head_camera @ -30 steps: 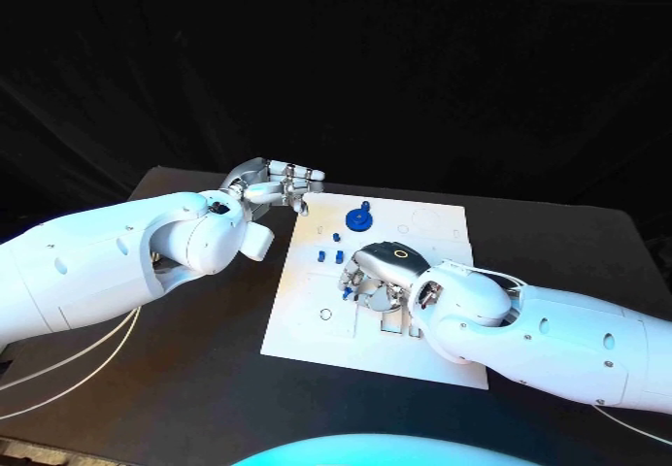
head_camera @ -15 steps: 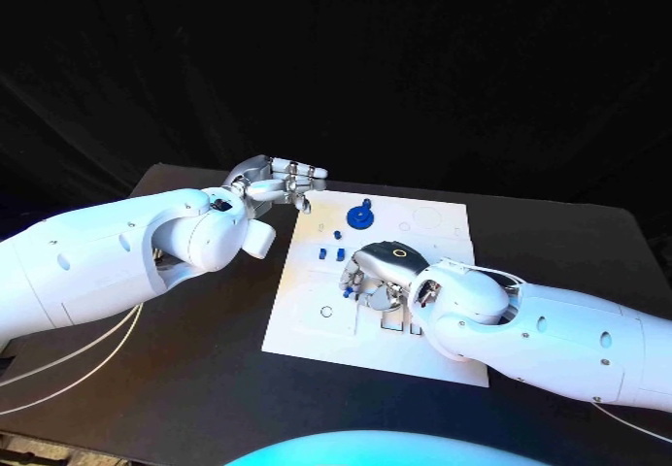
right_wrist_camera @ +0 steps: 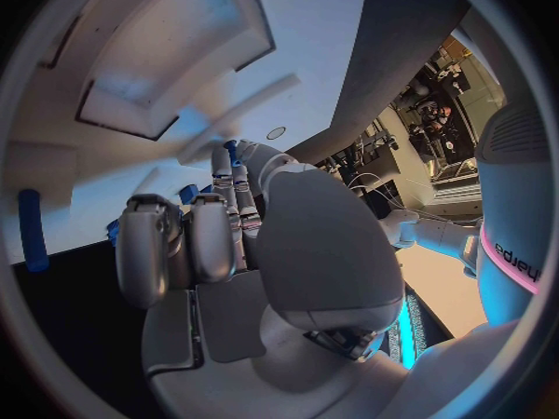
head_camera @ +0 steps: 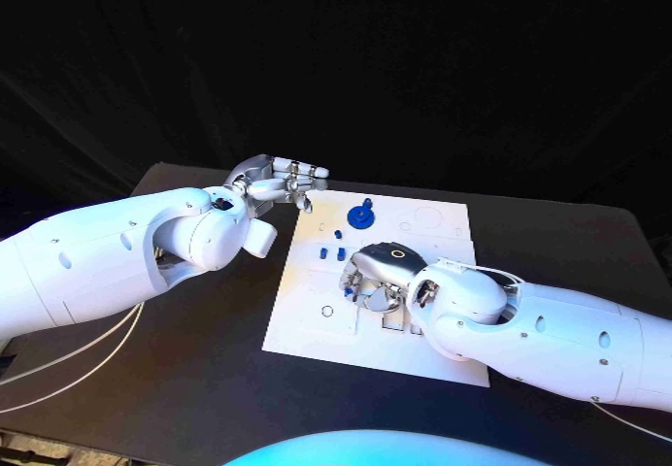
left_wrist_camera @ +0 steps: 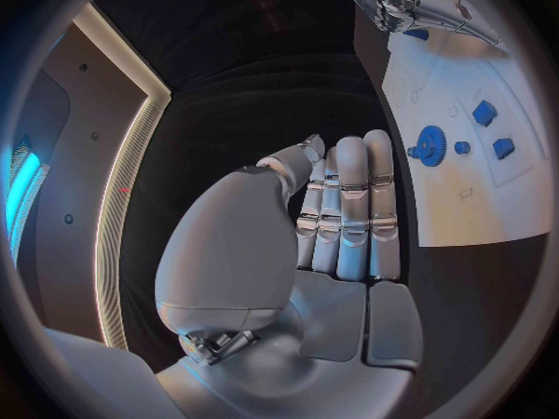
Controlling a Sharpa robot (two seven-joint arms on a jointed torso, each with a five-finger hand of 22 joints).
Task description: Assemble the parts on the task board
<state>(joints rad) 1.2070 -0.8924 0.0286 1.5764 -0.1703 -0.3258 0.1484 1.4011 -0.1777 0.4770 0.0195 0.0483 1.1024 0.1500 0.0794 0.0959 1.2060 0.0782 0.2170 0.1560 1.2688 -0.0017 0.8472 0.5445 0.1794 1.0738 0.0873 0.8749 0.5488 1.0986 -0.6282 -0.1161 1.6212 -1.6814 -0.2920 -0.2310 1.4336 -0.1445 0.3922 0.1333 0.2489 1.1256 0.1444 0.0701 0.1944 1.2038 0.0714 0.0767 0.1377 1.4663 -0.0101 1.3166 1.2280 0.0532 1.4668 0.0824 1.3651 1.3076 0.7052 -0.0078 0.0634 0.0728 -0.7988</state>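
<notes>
Two hands are working at the white task board (head_camera: 420, 359), which is lying mid-counter (head_camera: 183, 388) with dark bare surface showing along its near and left edges. The left hand (head_camera: 273, 180) is hovering at the board's far left corner, fingers straight and together, holding nothing. The right hand (head_camera: 378, 277) is reaching down onto the board's middle, fingers curled; whether it is gripping a part I cannot tell. A blue gear (head_camera: 360, 218) and small blue parts (head_camera: 332, 252) are sitting between the hands.

You see the left hand (left_wrist_camera: 338, 219) empty, fingers straight and together, beside the board (left_wrist_camera: 460, 158) with its blue gear (left_wrist_camera: 432, 145) and small blue parts (left_wrist_camera: 485, 114), the right hand (left_wrist_camera: 402, 0) over the board.
</notes>
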